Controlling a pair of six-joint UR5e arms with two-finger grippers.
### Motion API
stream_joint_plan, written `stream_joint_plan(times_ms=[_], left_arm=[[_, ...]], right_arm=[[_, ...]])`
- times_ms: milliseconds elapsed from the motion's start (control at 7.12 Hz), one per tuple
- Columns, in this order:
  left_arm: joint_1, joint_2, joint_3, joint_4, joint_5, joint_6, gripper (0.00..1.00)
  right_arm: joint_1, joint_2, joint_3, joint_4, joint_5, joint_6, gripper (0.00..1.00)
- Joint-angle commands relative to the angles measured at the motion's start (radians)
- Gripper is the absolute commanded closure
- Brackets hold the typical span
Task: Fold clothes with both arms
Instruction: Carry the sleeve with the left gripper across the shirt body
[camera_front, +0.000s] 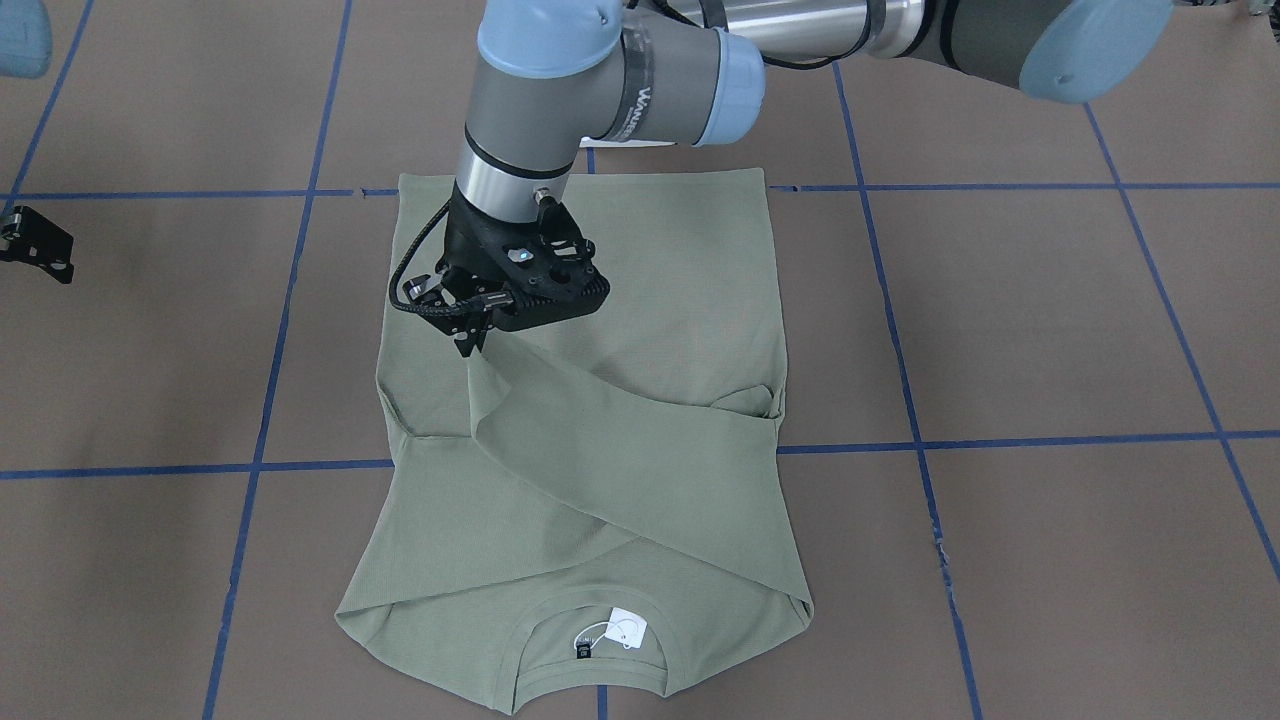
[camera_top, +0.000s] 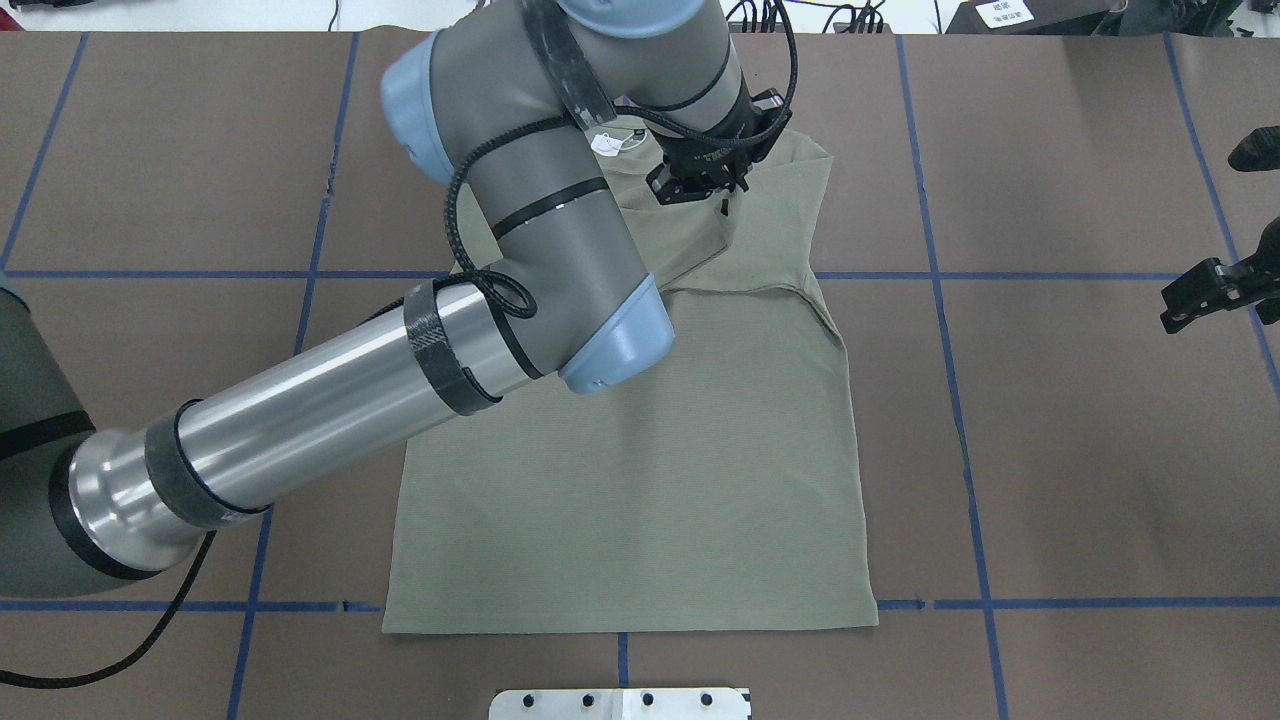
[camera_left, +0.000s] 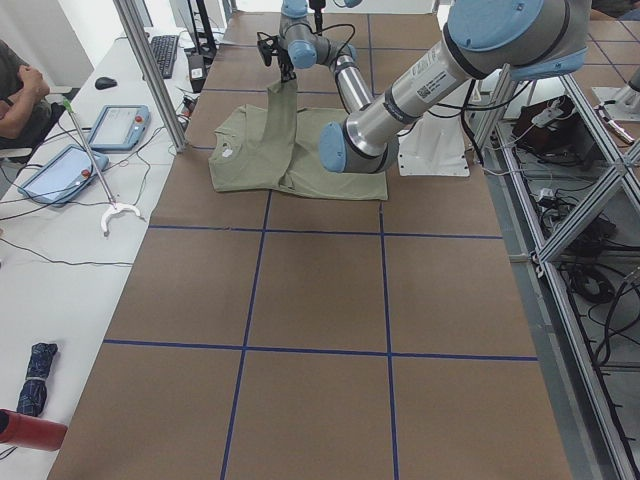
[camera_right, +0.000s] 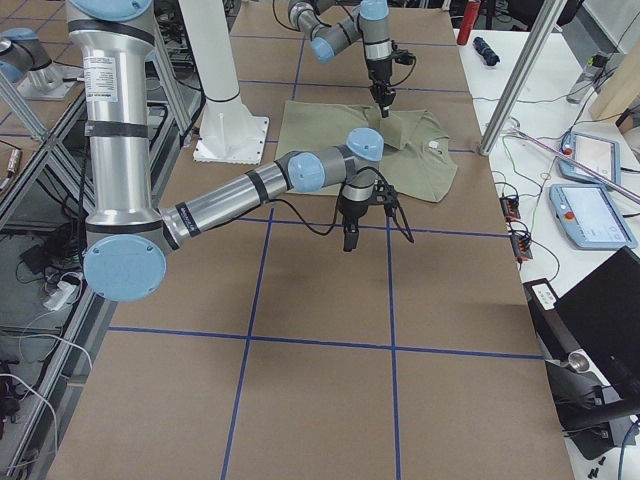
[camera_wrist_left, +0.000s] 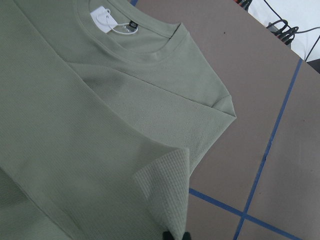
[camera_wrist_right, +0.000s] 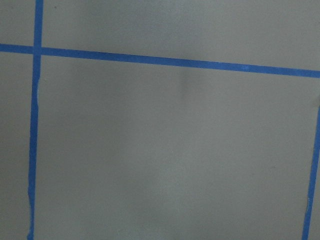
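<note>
Fingers of the left gripper clenched on the cuff end of one sleeve of the sage-green shirt. Cuff raised clear of the shirt's body; cloth hangs from the pinch in a narrow peak. From there the sleeve runs as a broad diagonal band across the chest to the opposite shoulder, lying on top of the body fabric. Left wrist view: dark fingertips at bottom edge, ribbed cuff between them.

Shirt otherwise flat on the bench, hem toward the robot, collar away from it. White hang tag and black neck label inside the collar opening, just beside each other.

Left arm reaches over the shirt from its hem-side corner, passing above the body, wrist turned down over the chest.

Right gripper well apart from the shirt, out past its side edge, above bare bench. Its fingers are released; its wrist view shows only brown surface and blue tape lines.

Tape lines grid the bench, several passing under the shirt.
</note>
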Motion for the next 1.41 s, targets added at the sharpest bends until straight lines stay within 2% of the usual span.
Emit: stream_joint_plan(times_ms=[0,141,281,422,562,984,1124,1265], left_arm=[[0.035,-0.001,0.069,-0.07,0.028,-0.015,1.0],[0.065,-0.015,0.072,-0.079,0.042,-0.024,0.96],[0.111,-0.065,0.113,-0.09,0.047,-0.043,0.19],[0.157,-0.096,0.148,-0.168,0.142,-0.035,0.0],[0.186,-0.089,0.155,-0.217,0.215,-0.026,0.0],[0.172,-0.017,0.124,-0.202,0.212,0.058,0.0],[0.155,0.028,0.068,-0.19,0.208,0.069,0.0],[0.135,0.074,0.001,-0.143,0.173,0.128,0.0]], right_arm=[[0.0,0.002,-0.002,0.0,0.001,0.0,0.0],[0.0,0.009,-0.009,0.0,0.001,0.0,0.0],[0.0,0.012,-0.02,0.008,0.001,-0.001,0.0],[0.0,0.014,-0.018,0.008,0.001,0.0,0.0],[-0.001,0.017,-0.018,0.008,0.001,0.0,0.0],[-0.003,0.032,-0.015,0.031,0.008,0.012,0.0],[-0.009,0.057,-0.011,0.047,0.01,0.102,0.0],[-0.071,0.057,-0.015,0.171,0.013,0.234,0.0]])
